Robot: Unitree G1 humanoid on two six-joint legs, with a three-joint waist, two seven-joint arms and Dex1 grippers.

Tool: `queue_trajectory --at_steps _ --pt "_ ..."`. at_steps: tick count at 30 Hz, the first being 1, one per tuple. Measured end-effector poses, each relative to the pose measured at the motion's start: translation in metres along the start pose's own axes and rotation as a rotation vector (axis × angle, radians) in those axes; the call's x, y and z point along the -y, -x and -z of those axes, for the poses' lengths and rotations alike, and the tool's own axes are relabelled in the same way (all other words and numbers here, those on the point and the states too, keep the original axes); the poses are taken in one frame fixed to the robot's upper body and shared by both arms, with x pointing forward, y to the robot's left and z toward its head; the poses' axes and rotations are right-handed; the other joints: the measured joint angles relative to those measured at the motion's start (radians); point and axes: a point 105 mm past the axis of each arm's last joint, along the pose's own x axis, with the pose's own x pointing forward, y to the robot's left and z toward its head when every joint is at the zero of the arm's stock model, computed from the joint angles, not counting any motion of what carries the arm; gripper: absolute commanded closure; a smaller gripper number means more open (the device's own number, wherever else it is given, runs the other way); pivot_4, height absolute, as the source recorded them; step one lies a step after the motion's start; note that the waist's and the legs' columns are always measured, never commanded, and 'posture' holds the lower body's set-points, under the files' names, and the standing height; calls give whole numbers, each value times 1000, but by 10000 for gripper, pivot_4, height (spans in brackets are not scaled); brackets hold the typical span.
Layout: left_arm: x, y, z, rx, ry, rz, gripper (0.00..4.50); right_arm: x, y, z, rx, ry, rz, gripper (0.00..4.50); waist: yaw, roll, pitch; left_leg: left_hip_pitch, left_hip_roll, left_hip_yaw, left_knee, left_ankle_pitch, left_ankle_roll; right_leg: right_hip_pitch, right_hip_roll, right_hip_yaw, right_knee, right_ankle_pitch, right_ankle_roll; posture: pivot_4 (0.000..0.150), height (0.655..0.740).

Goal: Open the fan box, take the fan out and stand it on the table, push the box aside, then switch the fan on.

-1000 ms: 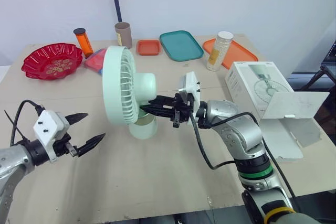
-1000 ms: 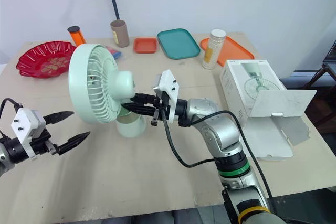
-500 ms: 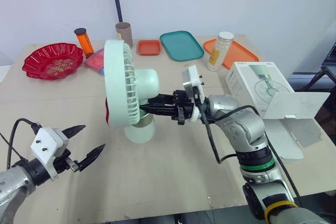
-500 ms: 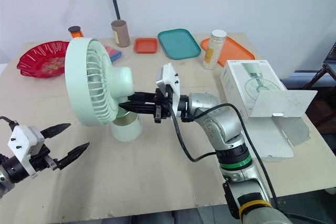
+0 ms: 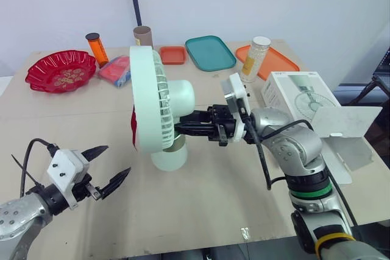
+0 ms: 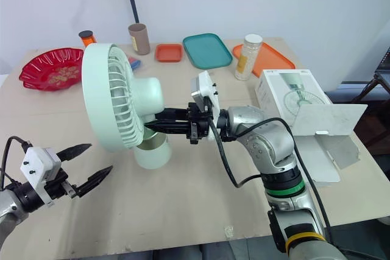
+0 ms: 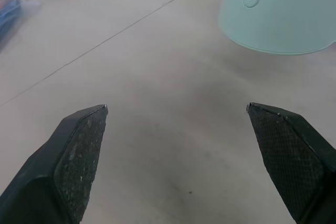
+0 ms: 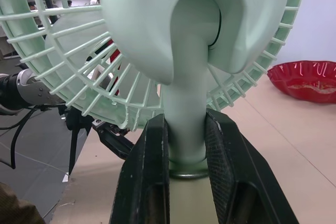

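Note:
The pale green fan [image 5: 150,108] is held upright over the middle of the table, its round base [image 5: 169,158] above the tabletop. My right gripper [image 5: 183,131] reaches in from the right and is shut on the fan's neck [image 8: 186,129], one finger [image 8: 149,166] on each side. The white fan box [image 5: 297,94] lies at the right edge, its end flap [image 5: 342,121] hanging open. My left gripper [image 5: 113,162] is open near the front left, level with the base [image 7: 278,14] and apart from it, with nothing between its fingers.
Along the back stand a red bowl [image 5: 61,70], an orange bottle [image 5: 96,48], a brown tube [image 5: 143,39], a small orange tray [image 5: 172,55], a teal tray [image 5: 209,52], a grain jar [image 5: 255,58] and an orange tray [image 5: 277,60]. A blue-pink packet [image 5: 116,70] lies behind the fan.
The right gripper has shifted the fan slightly right and nearer, its head turning more edge-on. The left gripper has drifted right, staying open.

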Motion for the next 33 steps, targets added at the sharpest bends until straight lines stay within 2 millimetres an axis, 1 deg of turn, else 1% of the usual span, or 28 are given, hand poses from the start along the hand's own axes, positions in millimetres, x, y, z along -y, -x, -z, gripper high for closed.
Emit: queue_trajectory --at_steps 1,2,3,6,7,10,12,19,22,24,26,27,33 --pt "0 0 0 -1 3 4 0 0 0 0 -1 0 -1 38862 0 0 0 0 0 0 0 0 0 0 0 0 0 0 0 1500 7400" --pt "2 0 1 -1 11 13 4881 0 -1 1 -1 -1 -2 39230 0 0 0 0 0 0 0 0 0 0 0 0 0 0 0 1500 7400" --pt "3 -2 0 -7 7 32 7127 0 -1 1 7 2 1 39230 0 0 0 0 0 0 0 0 0 0 0 0 0 0 0 1500 7400" --pt "5 -6 -3 1 -1 62 17976 -2 -1 8 4 26 7 39230 0 0 0 0 0 0 0 0 0 0 0 0 0 0 0 1500 7400" --pt "6 -8 -2 0 0 73 20589 -3 -2 14 0 38 8 39230 0 0 0 0 0 0 0 0 0 0 0 0 0 0 0 1500 7400" --pt "6 -9 -1 -9 -3 85 20589 -5 -1 34 -23 20 13 39230 0 0 0 0 0 0 0 0 0 0 0 0 0 0 0 1500 7400" --pt "5 -9 1 -29 -11 101 20589 -6 0 41 -36 17 13 39230 0 0 0 0 0 0 0 0 0 0 0 0 0 0 0 1500 7400" --pt "1 -5 4 -68 -13 130 20589 -10 -1 43 -26 60 -28 39230 0 0 0 0 0 0 0 0 0 0 0 0 0 0 0 1500 7400" --pt "3 -3 5 -74 -1 145 28207 -10 0 49 -29 54 -23 39230 0 0 0 0 0 0 0 0 0 0 0 0 0 0 0 1500 7400" --pt "4 -2 7 -77 5 146 35679 -12 -2 54 -33 47 -36 39230 -1 0 0 0 0 0 0 0 0 0 0 0 0 0 0 1500 7400" --pt "5 -1 8 -81 9 145 42242 -12 -4 56 -33 42 -42 39230 -1 0 0 0 0 0 0 0 0 0 0 0 0 0 0 1500 7400" --pt "7 0 9 -85 17 148 44366 -13 -5 56 -29 42 -46 39230 -1 0 0 0 0 0 0 0 0 0 0 0 0 0 0 1500 7400" --pt "12 2 13 -104 30 163 44366 -15 -5 55 -24 50 -66 39230 0 0 0 0 0 0 0 0 0 0 0 0 0 0 0 1500 7400"
